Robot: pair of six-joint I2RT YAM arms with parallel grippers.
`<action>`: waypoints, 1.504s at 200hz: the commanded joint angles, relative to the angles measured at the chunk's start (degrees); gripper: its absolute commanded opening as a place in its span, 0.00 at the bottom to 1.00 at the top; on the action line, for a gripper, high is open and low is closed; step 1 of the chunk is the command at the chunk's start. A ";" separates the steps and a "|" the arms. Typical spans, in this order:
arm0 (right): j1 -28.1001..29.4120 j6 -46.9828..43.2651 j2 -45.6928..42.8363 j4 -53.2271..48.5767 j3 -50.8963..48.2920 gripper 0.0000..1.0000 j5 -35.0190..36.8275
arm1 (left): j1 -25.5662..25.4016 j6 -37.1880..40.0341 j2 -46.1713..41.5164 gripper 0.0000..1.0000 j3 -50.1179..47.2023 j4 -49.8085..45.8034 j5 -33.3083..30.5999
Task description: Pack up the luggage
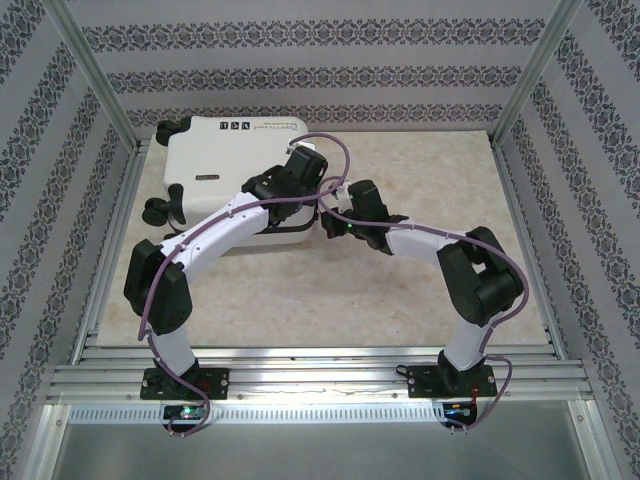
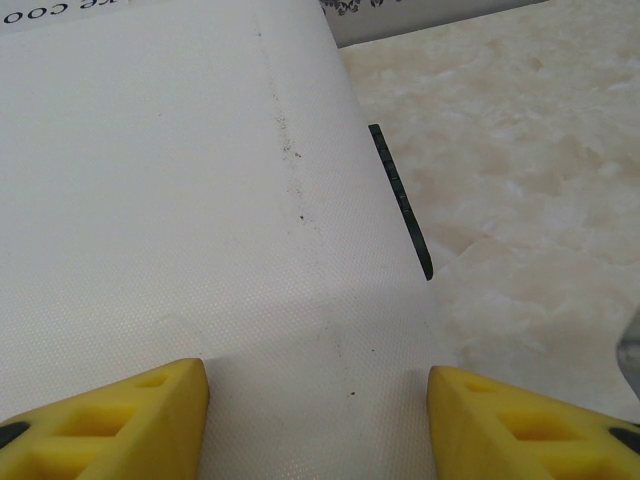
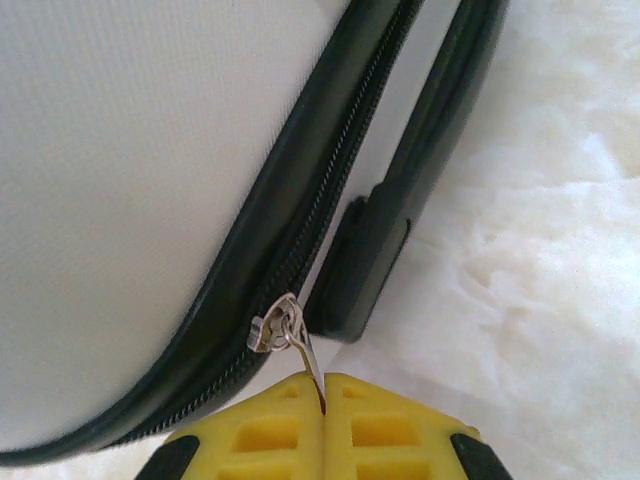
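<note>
- Right wrist view: my right gripper [image 3: 322,395] is pinching the luggage's [image 3: 130,180] zipper pull [image 3: 308,362], jaws pressed together on the thin tab.
- The luggage is lying closed at the far left of the table [image 1: 430,170].
- My left gripper [image 2: 318,390] is hovering over the white shell, jaws spread, gripping nothing.
- Risk, as I am judging it: if I am pulling off the zipper's line, the tab may slip free, or the unheld case may slide.

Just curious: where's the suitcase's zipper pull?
In the right wrist view, the zipper pull sits at the luggage's near right corner, pinched by the right gripper.
</note>
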 commanded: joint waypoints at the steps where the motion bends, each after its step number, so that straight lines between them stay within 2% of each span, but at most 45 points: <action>1: -4.50 -2.53 1.54 5.30 4.83 0.00 0.60 | 0.61 0.10 3.21 0.57 -4.64 -16.48 4.01; 28: -4.66 -5.37 3.90 3.46 8.00 0.00 -4.82 | 0.61 0.56 2.76 0.57 -5.48 -15.26 5.68; 85: -5.79 -2.80 9.81 2.76 15.12 0.00 -6.69 | 0.61 1.38 0.89 0.56 -9.09 -12.79 9.00; 136: -5.74 0.59 9.30 7.78 13.66 0.00 -12.27 | 0.59 0.86 -0.67 0.55 -13.10 -11.45 11.53; 171: -2.05 1.56 4.52 11.23 5.66 0.00 -11.03 | 0.60 -1.24 -4.22 0.54 -18.65 -11.63 11.36; 239: 8.08 7.60 -4.20 16.83 -8.24 0.00 -5.16 | -1.11 -10.09 -17.27 0.53 -28.91 -22.99 4.81; 270: 7.80 7.85 -1.96 14.71 -5.51 0.00 -1.10 | -1.08 -11.57 -21.00 0.54 -30.85 -24.43 3.59; 301: 2.47 11.56 5.36 14.43 3.37 0.00 1.44 | -1.06 -11.63 -17.56 0.53 -30.80 -23.23 4.11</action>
